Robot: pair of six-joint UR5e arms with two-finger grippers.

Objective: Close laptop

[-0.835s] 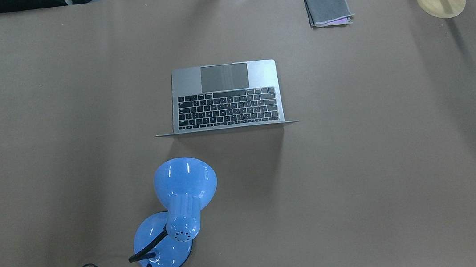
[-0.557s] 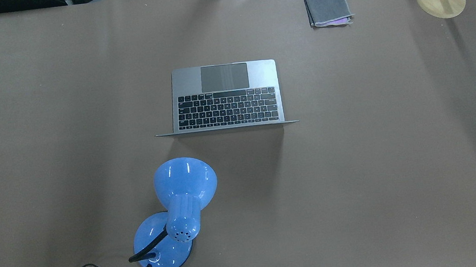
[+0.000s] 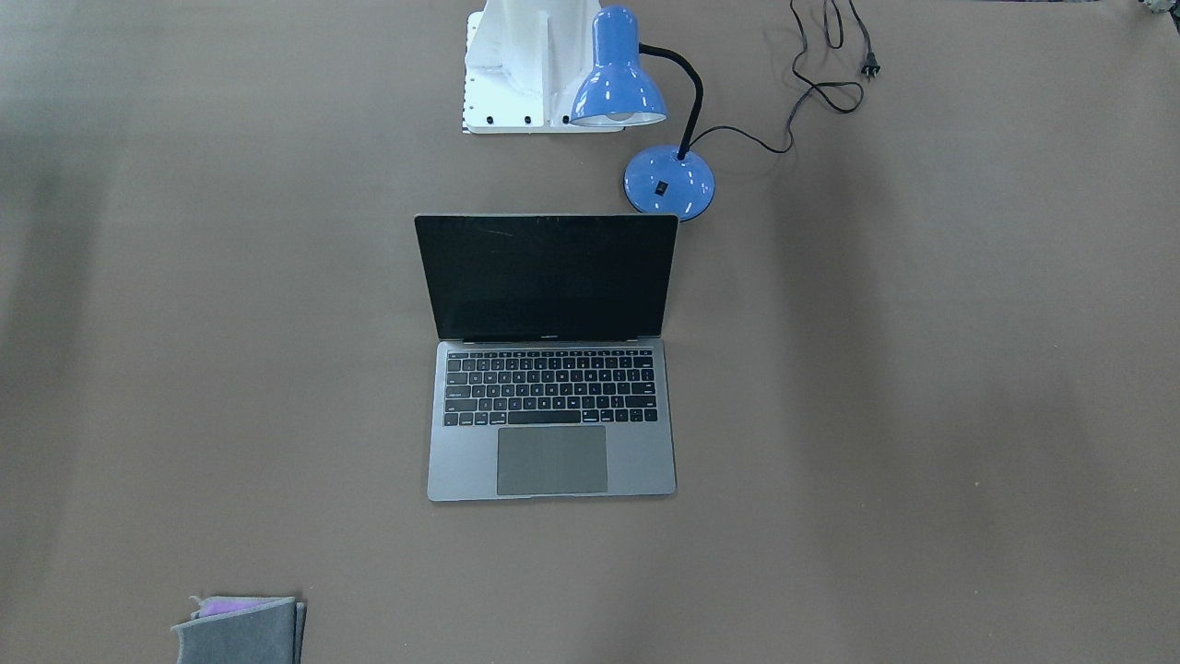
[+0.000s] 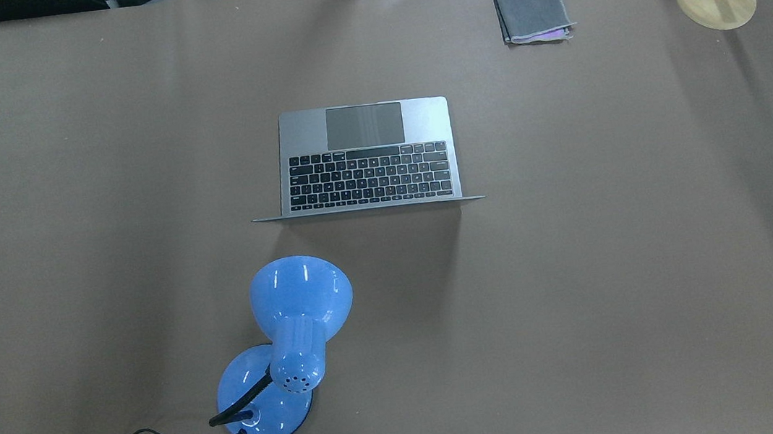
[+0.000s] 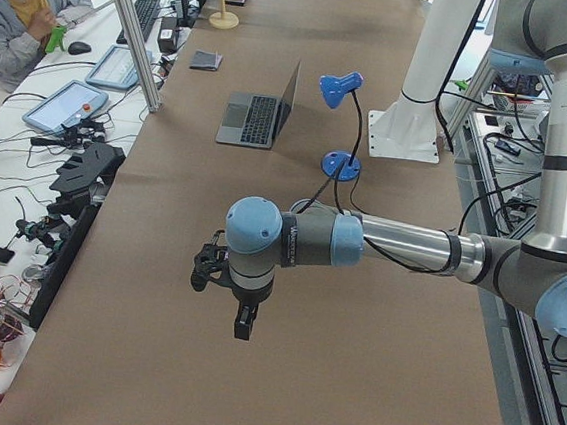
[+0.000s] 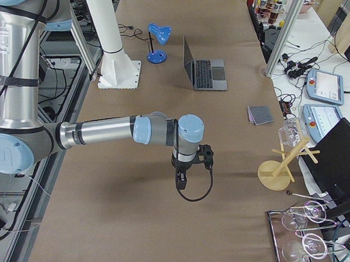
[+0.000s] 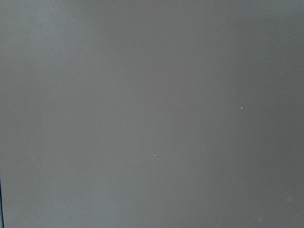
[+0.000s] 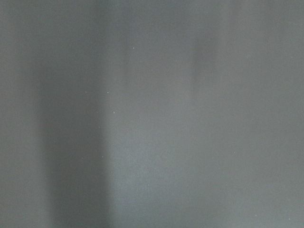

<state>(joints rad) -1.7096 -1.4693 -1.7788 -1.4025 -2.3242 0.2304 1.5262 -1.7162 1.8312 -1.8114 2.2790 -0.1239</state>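
Laptop (image 4: 367, 157) sat open at table (image 4: 616, 256) centre, hinge axis left-right, lid back toward me. My left hand (image 5: 201, 270) and right hand (image 6: 207, 157) hung at opposite ends, neither clearly nearer; I could not tell their opening.

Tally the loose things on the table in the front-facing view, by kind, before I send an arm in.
laptop: 1
blue desk lamp: 1
folded grey cloth: 1
Total: 3
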